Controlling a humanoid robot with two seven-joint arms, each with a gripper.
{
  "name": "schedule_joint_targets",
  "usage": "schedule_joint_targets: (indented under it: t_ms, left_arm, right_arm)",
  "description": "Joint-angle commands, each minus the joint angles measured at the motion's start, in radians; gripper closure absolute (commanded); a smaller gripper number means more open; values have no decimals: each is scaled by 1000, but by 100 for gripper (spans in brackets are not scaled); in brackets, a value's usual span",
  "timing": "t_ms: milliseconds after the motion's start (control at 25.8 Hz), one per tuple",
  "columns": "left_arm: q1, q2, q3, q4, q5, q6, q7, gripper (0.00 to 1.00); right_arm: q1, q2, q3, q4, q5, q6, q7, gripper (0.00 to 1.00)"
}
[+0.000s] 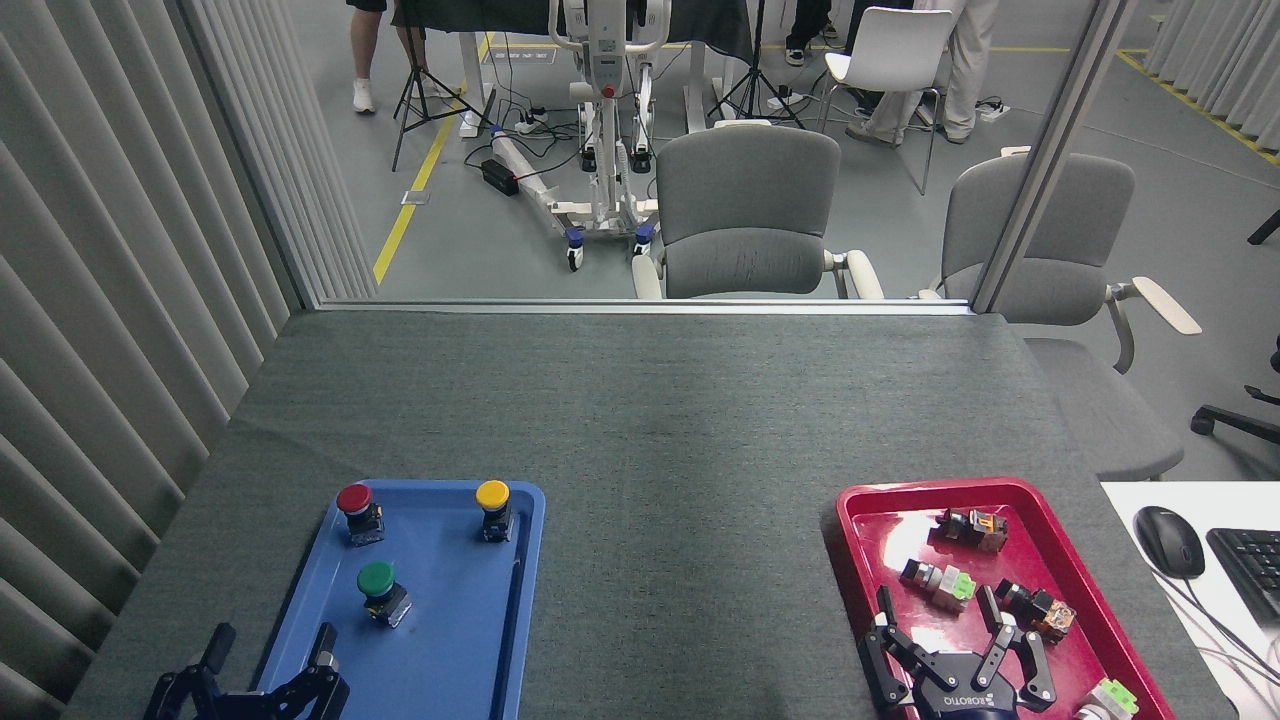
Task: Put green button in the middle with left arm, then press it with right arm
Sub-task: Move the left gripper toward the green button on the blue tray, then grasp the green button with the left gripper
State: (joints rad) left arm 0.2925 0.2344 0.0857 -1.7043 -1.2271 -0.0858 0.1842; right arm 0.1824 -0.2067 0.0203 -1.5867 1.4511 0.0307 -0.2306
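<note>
Reaching from here risks clipping the blue tray (pixel 300 640) rim. Green button (pixel 381 590) stands inside that tray, nearest my left tool (pixel 265 665), spread wide, empty; a glancing grip could topple it.

Counter (pixel 650 400) covered in dark grey felt. Blue tray (pixel 470 640) at near left; red tray (pixel 850 540) well right of it, bare cloth between.

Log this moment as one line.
green button: in blue tray | left gripper: open, empty | right gripper: open over red tray | middle: bare
</note>
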Motion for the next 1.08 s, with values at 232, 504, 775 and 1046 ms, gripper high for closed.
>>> schedule_joint_targets:
  t_ms: [232,504,775,1046]
  left_arm:
    - [-4,3,2,-24,3,0,12,0]
    - [-12,10,-1,-24,8,-2,17,0]
    - [-15,11,-18,-21,9,-2,20,0]
    - [-111,49,-168,120,15,-31,-9,0]
  right_arm:
    - [26,20,0,-33,0,1,31,0]
    - [29,20,-2,-36,0,-6,31,0]
    - [31,20,-2,-36,0,-11,30,0]
    - [32,20,-2,-36,2,-8,31,0]
